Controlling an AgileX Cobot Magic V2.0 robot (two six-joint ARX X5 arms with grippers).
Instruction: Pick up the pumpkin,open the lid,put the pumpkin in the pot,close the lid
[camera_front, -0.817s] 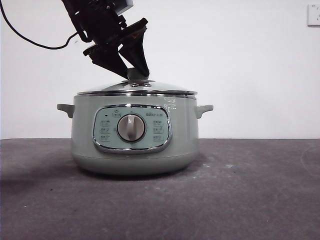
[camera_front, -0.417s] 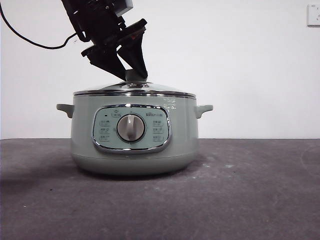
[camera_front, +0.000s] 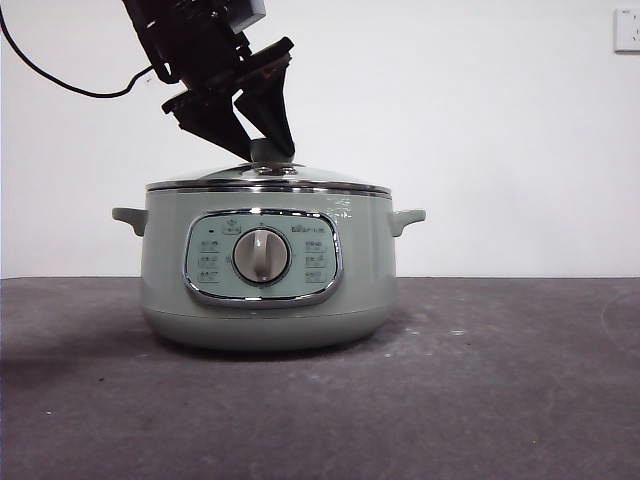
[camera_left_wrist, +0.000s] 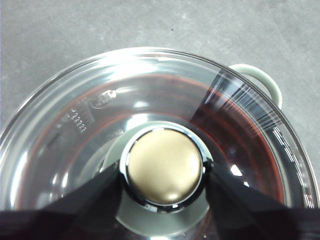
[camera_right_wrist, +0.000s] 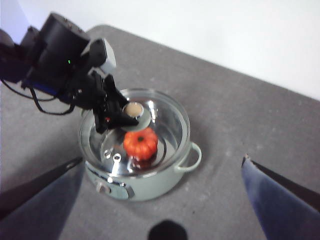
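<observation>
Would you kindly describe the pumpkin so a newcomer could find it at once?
Find the big sage-green pot on the grey table. Look through its glass lid: the pumpkin sits inside, the only glossy orange, ribbed thing there.

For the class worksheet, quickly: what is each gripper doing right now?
Left gripper: opening around the lid's knob, lid seated on the pot.
Right gripper: open, holding nothing, high above the table.

left arm (camera_front: 195, 45): black, blocky | black cable (camera_front: 60, 75) trailing | gripper (camera_front: 262, 150): black wedge-shaped jaws
</observation>
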